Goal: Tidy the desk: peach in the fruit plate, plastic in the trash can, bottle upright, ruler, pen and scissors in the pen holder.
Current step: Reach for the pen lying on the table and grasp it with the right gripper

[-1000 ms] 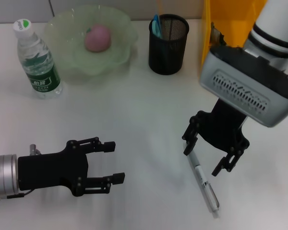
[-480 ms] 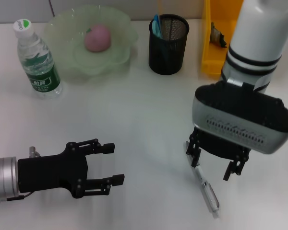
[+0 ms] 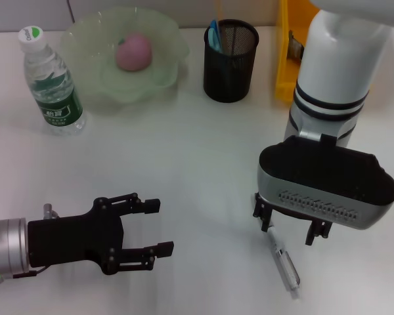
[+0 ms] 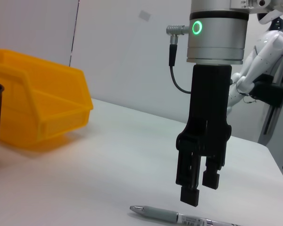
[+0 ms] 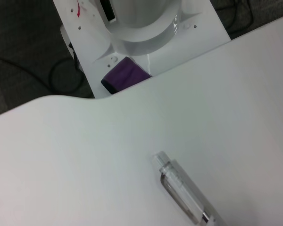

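Left gripper — hovered low over the near left of the desk, fingers spread apart, grasping nothing.

Bottle — stood upright at the far left of the desk, cap on, just beside the plate.

Plate — pale green, far side of the desk; the peach lay in its middle.

Holder — black mesh, upright, to the right of the plate; blue items stood inside against its left wall, too small to tell apart.

Pen — lay flat on the desk near the front edge, right of centre, one end directly under the right gripper, the other end pointing toward the robot. The left wrist view showed its tip free on the desk.

Right gripper — pointed straight down over the far end of the pen, fingers parted with one over the barrel and the other to its right — the left wrist view showed their tips just above the pen, not touching it.

Bin — yellow, at the far right, partly hidden behind the right arm.
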### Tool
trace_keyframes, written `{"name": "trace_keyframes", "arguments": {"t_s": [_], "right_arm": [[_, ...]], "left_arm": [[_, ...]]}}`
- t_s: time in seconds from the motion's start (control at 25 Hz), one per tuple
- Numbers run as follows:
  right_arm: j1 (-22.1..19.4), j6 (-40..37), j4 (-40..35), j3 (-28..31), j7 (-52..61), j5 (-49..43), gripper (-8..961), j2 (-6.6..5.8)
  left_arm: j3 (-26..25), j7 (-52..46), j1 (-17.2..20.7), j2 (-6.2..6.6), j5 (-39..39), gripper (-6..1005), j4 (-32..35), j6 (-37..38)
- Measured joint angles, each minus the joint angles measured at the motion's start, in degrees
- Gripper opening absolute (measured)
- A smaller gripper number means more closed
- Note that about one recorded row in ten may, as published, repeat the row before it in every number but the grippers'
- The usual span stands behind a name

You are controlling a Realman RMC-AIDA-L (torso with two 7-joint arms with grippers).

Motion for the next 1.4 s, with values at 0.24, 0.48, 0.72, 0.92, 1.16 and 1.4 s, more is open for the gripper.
{"name": "trace_keyframes", "arguments": {"t_s": [0.24,0.48,0.72,0.92,1.16,1.4], "right_arm": [[-0.08,1.48,-0.24,-0.69,-1.16,0.77,663,0.0],[-0.57,2.46,-0.33,-0.84,-3.06,1.5,658,0.0],[-0.71,2.77,-0.35,-1.81,-3.41,1.98,652,0.0],[-0.76,2.86,-0.34,-2.18,-3.81,1.99,646,0.0],[-0.75,2.88,0.08,-2.66,-3.87,1.99,640,0.0],[-0.74,3.34,0.45,-3.14,-3.94,1.99,565,0.0]], "left_arm": [[0.0,0.01,-0.03,-0.01,-0.63,800,0.02,0.1],[0.0,0.01,-0.07,0.01,-0.86,800,-0.01,0.4],[0.0,0.01,-0.03,0.04,-0.87,800,0.01,0.49],[0.0,0.01,0.0,0.04,-0.87,800,0.0,0.53],[0.0,0.01,-0.01,0.04,-0.99,800,0.08,0.61],[0.0,-0.02,0.09,0.04,-1.33,800,0.0,0.68]]}}
